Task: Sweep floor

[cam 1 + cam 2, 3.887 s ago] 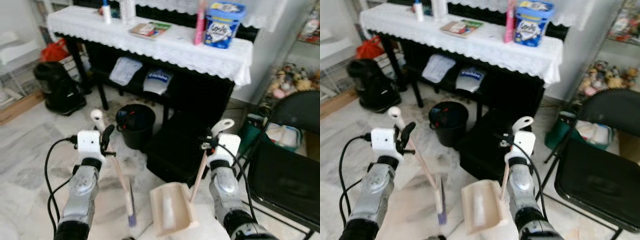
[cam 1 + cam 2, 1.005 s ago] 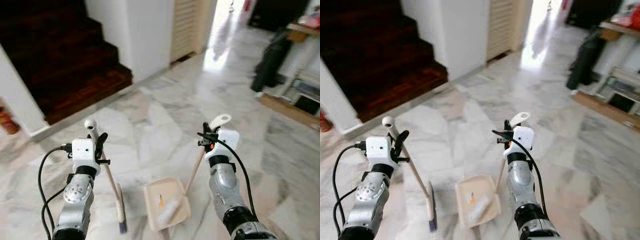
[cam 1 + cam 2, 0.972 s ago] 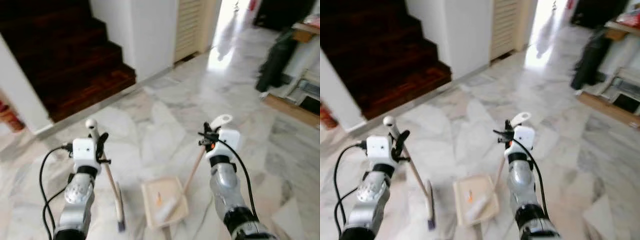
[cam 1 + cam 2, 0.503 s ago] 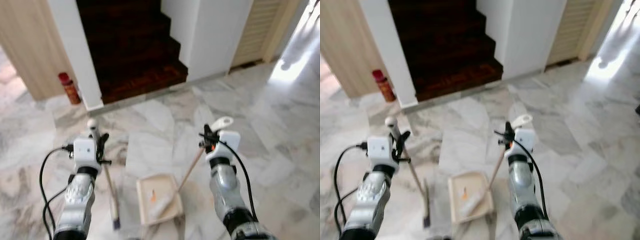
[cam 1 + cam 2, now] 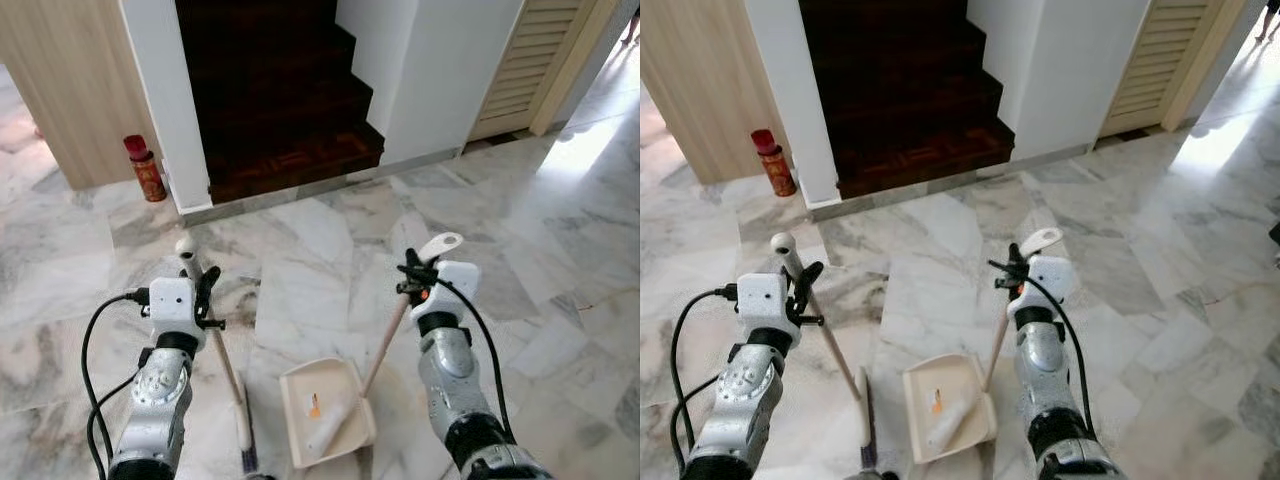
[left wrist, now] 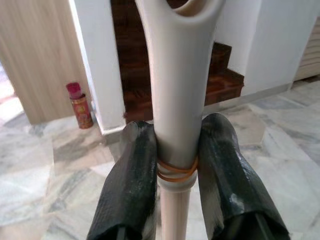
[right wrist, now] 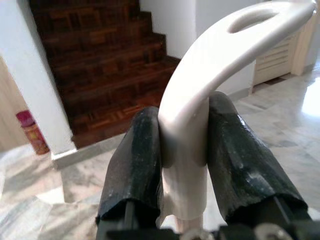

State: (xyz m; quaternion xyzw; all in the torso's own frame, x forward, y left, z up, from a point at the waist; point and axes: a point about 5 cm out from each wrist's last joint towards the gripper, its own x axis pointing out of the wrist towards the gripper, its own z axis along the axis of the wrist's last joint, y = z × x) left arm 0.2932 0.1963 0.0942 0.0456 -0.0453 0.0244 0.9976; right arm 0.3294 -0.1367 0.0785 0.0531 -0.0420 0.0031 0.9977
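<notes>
My left gripper has its jaws clamped on the pale handle of the broom, just below the handle's looped end, where an orange rubber band rings the shaft. The broom slants down from there to its head on the marble floor, close in front of me. My right gripper has its jaws clamped on the curved white grip of the dustpan, whose wooden stick slopes down to the cream pan lying on the floor just beside the broom head. In the pan lie a pale roll-shaped piece and a small orange scrap. Farther out, the marble runs to a dark wooden staircase between white walls. A red canister stands at the foot of the left wall, beside a pale wood panel. A louvred door stands to the right.
</notes>
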